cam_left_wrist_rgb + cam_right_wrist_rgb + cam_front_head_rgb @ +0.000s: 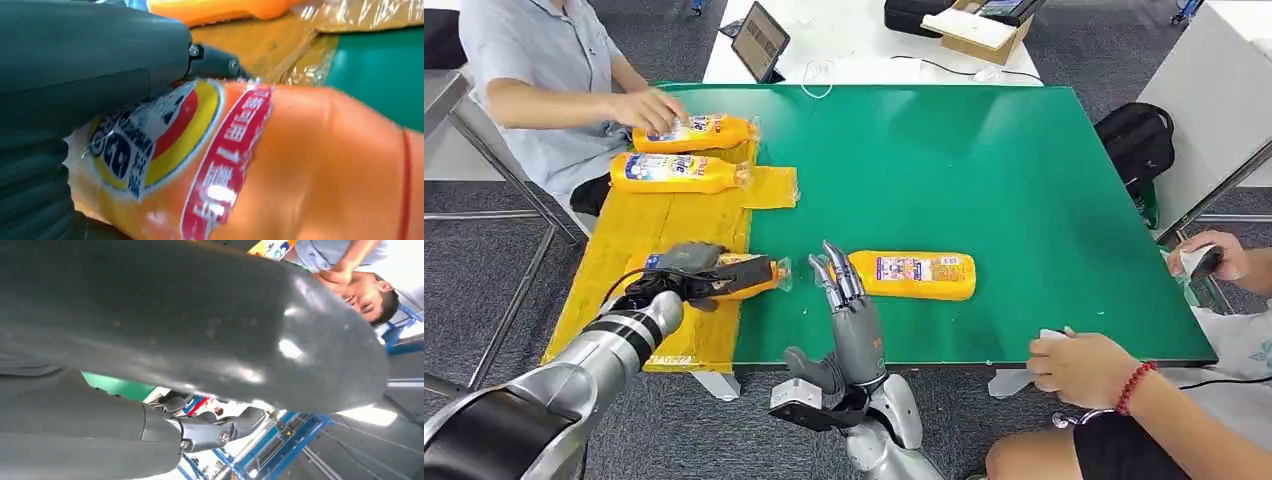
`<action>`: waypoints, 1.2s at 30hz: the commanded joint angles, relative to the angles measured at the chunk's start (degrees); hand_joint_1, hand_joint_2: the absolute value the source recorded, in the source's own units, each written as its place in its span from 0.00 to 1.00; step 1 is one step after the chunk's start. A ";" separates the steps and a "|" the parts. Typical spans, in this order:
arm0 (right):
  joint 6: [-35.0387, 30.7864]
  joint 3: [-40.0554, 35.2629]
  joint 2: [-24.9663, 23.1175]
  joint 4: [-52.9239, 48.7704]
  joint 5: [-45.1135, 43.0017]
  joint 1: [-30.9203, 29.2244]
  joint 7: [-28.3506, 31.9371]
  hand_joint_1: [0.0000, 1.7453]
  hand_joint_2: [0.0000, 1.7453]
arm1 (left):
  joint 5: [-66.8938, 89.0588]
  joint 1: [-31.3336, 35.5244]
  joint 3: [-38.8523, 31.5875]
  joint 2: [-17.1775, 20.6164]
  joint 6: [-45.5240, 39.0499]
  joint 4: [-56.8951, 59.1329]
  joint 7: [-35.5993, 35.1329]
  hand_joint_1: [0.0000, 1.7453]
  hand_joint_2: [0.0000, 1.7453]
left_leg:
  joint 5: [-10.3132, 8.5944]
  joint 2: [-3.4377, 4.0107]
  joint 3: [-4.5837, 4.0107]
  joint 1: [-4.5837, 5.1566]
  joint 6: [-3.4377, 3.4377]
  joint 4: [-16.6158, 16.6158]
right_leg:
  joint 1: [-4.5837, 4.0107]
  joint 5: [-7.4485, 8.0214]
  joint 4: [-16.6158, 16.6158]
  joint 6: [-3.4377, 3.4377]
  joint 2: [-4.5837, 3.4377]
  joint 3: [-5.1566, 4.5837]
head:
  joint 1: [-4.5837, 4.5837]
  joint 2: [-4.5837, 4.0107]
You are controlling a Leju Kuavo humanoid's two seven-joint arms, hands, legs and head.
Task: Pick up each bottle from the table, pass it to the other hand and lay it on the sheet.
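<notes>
Left hand [686,272] has its fingers wrapped round an orange bottle [749,275] over the yellow sheet [639,240], right hand [844,300] fingers spread, holding nothing.

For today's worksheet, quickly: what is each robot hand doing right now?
Left hand: fingers wrapped around an orange bottle over the yellow sheet.
Right hand: open, fingers straight, holding nothing, beside another bottle.

Four orange bottles and a yellow sheet on the green desk

Two labelled bottles [692,132] [679,172] are laid flat on the far sheet [634,235]; a third bottle [744,275] is gripped at the sheet's edge by the left hand [686,272]; a fourth bottle [914,274] is lying on the desk.
</notes>
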State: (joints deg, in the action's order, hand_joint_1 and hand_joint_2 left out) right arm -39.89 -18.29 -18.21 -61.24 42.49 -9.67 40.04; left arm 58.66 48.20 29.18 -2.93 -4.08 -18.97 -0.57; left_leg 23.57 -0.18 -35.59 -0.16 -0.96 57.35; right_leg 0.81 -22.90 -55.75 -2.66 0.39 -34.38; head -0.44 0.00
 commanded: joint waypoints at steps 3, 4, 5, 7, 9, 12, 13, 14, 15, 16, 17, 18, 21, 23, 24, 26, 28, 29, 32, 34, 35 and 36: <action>-0.11 1.34 0.89 2.82 -0.14 -1.12 -0.04 0.00 0.00 | -0.18 1.43 -0.11 -0.77 1.21 4.74 -0.06 0.00 1.00 | 0.07 0.05 0.22 -0.02 0.04 -0.04 | -0.02 -0.05 0.04 0.07 -0.06 0.21 | 0.00 0.00; -0.11 1.57 0.81 3.02 0.14 -1.28 -0.04 0.00 0.00 | -0.46 1.48 -0.54 -0.89 1.58 4.63 -0.04 0.00 1.00 | 0.14 0.05 0.35 -0.05 0.06 -0.01 | -0.06 -0.11 0.01 0.12 -0.06 0.34 | 0.00 0.00; -0.11 1.87 0.72 3.07 0.46 -1.31 -0.04 0.00 0.00 | -1.15 1.41 -1.50 -1.07 2.21 4.56 0.10 0.00 1.00 | 0.18 0.06 0.44 -0.06 0.08 0.00 | -0.08 -0.16 0.00 0.15 -0.08 0.42 | 0.00 0.00; -0.11 2.39 0.81 3.33 0.93 -1.46 -0.04 0.00 0.00 | -1.89 1.47 -2.69 -1.28 3.09 4.46 0.41 0.00 1.00 | 0.14 0.04 0.38 -0.05 0.06 -0.02 | -0.06 -0.11 0.04 0.11 -0.06 0.37 | 0.00 0.00; -0.11 3.28 1.00 3.32 1.47 -1.39 -0.04 0.00 0.00 | -4.24 1.53 -5.74 -1.44 2.77 3.94 2.06 0.00 1.00 | 0.11 0.05 0.35 -0.04 0.04 -0.03 | -0.05 -0.09 0.05 0.09 -0.06 0.34 | 0.00 0.00; -0.11 3.92 1.65 2.12 1.43 -0.80 -0.04 0.00 0.00 | -10.01 1.15 -11.14 -1.53 3.82 2.45 8.53 0.00 1.00 | 0.06 0.01 0.25 -0.03 0.02 -0.03 | -0.04 -0.05 0.05 0.06 -0.01 0.25 | 0.00 0.00; -0.11 4.12 1.94 1.62 1.55 -0.57 -0.04 0.00 0.00 | -12.23 0.89 -12.89 -1.40 5.25 1.88 11.35 0.00 1.00 | 0.12 0.02 0.35 -0.04 0.03 -0.01 | -0.04 -0.10 0.03 0.09 -0.03 0.34 | 0.00 0.00; -0.11 4.23 2.22 1.37 1.30 -0.49 -0.04 0.00 0.00 | -14.06 0.55 -14.25 -1.18 6.30 1.23 13.80 0.00 1.00 | 0.06 0.01 0.24 -0.02 0.02 -0.03 | -0.02 -0.05 0.05 0.06 -0.02 0.24 | 0.00 0.00; -0.11 4.29 2.62 1.10 1.15 -0.44 -0.04 0.00 0.00 | -16.10 -0.07 -15.43 -0.71 7.19 -0.04 17.46 0.00 1.00 | 0.14 0.02 0.39 -0.05 0.04 -0.01 | -0.05 -0.12 0.04 0.10 -0.03 0.39 | 0.00 0.00; -0.11 4.69 2.72 0.63 1.38 -0.26 -0.04 0.00 0.00 | -17.51 -0.49 -16.21 -0.38 7.51 -0.94 19.43 0.00 1.00 | 0.07 0.00 0.27 -0.01 0.02 -0.03 | -0.01 -0.06 0.04 0.06 -0.01 0.26 | 0.00 0.00; -0.11 4.83 2.86 0.42 1.29 -0.18 -0.04 0.00 0.00 | -18.91 -1.04 -17.01 -0.17 7.20 -2.24 21.64 0.00 1.00 | 0.12 0.01 0.36 -0.02 0.03 -0.02 | -0.03 -0.11 0.02 0.09 -0.02 0.35 | 0.00 0.00; -0.11 5.06 2.97 0.06 1.22 0.02 -0.04 0.00 0.00 | -20.96 -1.79 -18.29 -0.12 7.10 -3.95 24.02 0.00 1.00 | 0.10 0.04 0.33 -0.01 0.03 -0.03 | -0.02 -0.08 0.05 0.08 -0.05 0.32 | 0.00 0.00; -0.11 5.01 3.21 -0.67 1.03 0.58 -0.04 0.00 0.00 | -27.16 -4.36 -20.68 0.52 10.47 -10.24 29.05 0.00 1.00 | 0.16 0.08 0.35 -0.03 0.05 0.02 | -0.04 -0.13 -0.01 0.11 -0.10 0.34 | 0.00 0.00; -0.11 4.92 3.33 -1.07 0.99 0.78 -0.04 0.00 0.00 | -29.98 -6.45 -20.21 1.47 12.94 -15.10 30.60 0.00 1.00 | 0.06 0.05 0.21 0.00 0.04 -0.04 | -0.01 -0.05 0.03 0.07 -0.05 0.19 | -0.02 0.00; -0.11 5.11 3.38 -1.14 1.08 0.70 -0.04 0.00 0.00 | -32.01 -8.12 -19.59 2.37 13.70 -19.08 30.95 0.00 1.00 | 0.13 0.10 0.33 -0.02 0.06 -0.02 | -0.04 -0.10 0.02 0.11 -0.10 0.29 | 0.00 0.00; -0.11 5.57 3.33 -1.49 1.65 0.78 -0.04 0.00 0.00 | -32.57 -9.55 -17.98 3.25 12.52 -22.88 30.70 0.00 1.00 | 0.14 0.16 0.30 -0.03 0.06 0.00 | -0.04 -0.09 0.00 0.10 -0.17 0.25 | 0.00 0.00; -0.11 5.60 3.50 -1.43 1.40 0.59 -0.04 0.00 0.00 | -32.82 -9.96 -17.76 3.34 12.33 -23.92 30.80 0.00 1.00 | 0.12 0.14 0.25 -0.04 0.05 0.00 | -0.05 -0.06 0.01 0.09 -0.15 0.21 | -0.02 0.00; -0.11 5.77 3.49 -1.79 1.91 0.66 -0.04 0.00 0.00 | -33.62 -10.75 -16.82 3.86 12.26 -26.00 30.90 0.00 1.00 | 0.07 0.09 0.19 -0.03 0.04 -0.02 | -0.04 -0.03 0.02 0.07 -0.09 0.15 | 0.00 0.00; -0.11 6.02 3.86 -1.73 3.12 0.43 -0.04 0.00 0.00 | -35.80 -12.49 -15.65 4.65 12.32 -29.83 30.94 0.00 1.00 | 0.04 0.04 0.14 -0.01 0.03 -0.02 | -0.01 -0.03 0.00 0.05 -0.05 0.10 | 0.00 0.00; -0.11 7.44 4.27 -2.20 7.55 0.17 -0.04 0.00 0.00 | -37.03 -13.48 -14.22 5.31 11.61 -32.09 30.30 0.00 1.00 | 0.20 0.12 0.34 -0.06 0.06 0.07 | -0.07 -0.14 -0.05 0.12 -0.14 0.31 | 0.00 0.00; -0.11 9.56 4.17 -2.67 11.15 -0.11 -0.04 0.00 0.00 | -38.56 -14.25 -14.15 5.38 11.38 -33.68 30.72 0.00 1.00 | 0.22 0.16 0.37 -0.06 0.06 0.07 | -0.06 -0.15 -0.05 0.12 -0.18 0.33 | 0.00 0.00; -0.11 12.00 4.37 -0.97 14.20 -1.20 -0.04 0.00 0.00 | -39.47 -15.13 -14.32 5.32 10.78 -35.31 30.72 0.00 1.00 | 0.11 0.09 0.25 -0.02 0.04 0.00 | -0.03 -0.08 -0.01 0.08 -0.10 0.22 | 0.02 0.00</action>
State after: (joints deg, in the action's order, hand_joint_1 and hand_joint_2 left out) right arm -39.91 -14.21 -15.47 -63.25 45.70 -8.19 40.04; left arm 23.25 36.45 12.33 -0.30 7.89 -44.03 30.62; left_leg 23.58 -0.17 -35.53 -0.16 -0.95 57.34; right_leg 0.80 -22.90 -55.75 -2.66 0.38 -34.33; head -0.42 0.00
